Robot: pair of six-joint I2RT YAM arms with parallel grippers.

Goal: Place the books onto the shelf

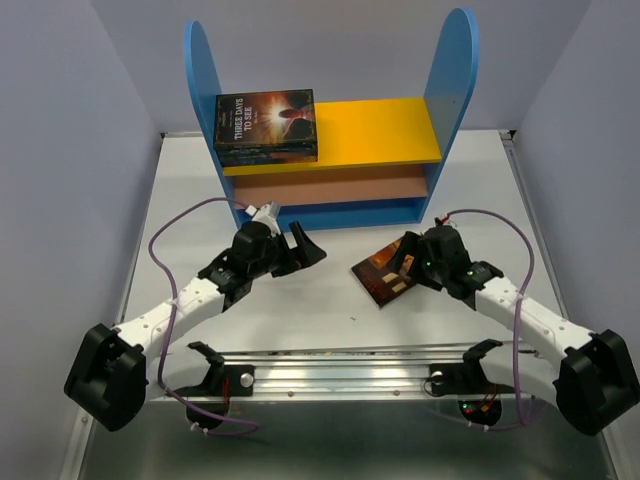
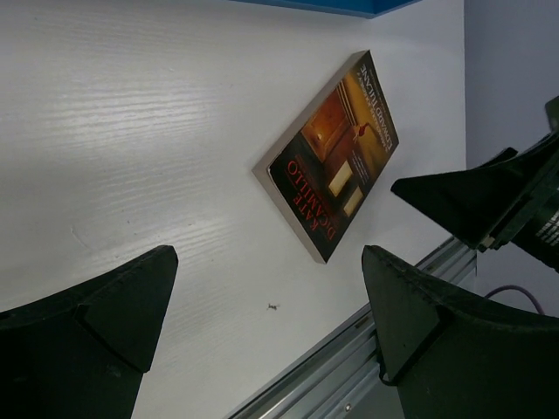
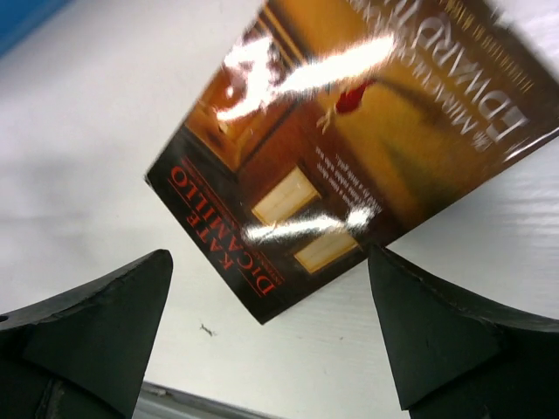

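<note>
Several paperbacks are seen. A stack of dark paperbacks, the top one with a glowing cover (image 1: 266,127), is laid flat at the left end of the yellow top board of the small blue-sided bookshelf (image 1: 385,130). One brown-orange paperback (image 3: 349,148) is left flat and skewed on the white worktop (image 1: 190,190), right of centre, near the shelf's front. Right gripper (image 3: 269,257) is held wide open and empty, the book's corner framed between its jaws; a pre-grasp is judged. Left gripper (image 1: 308,246) is open, empty, kept apart mid-worktop. Free room is seen on the top board's right part. Little edge is offered for pinching.
</note>
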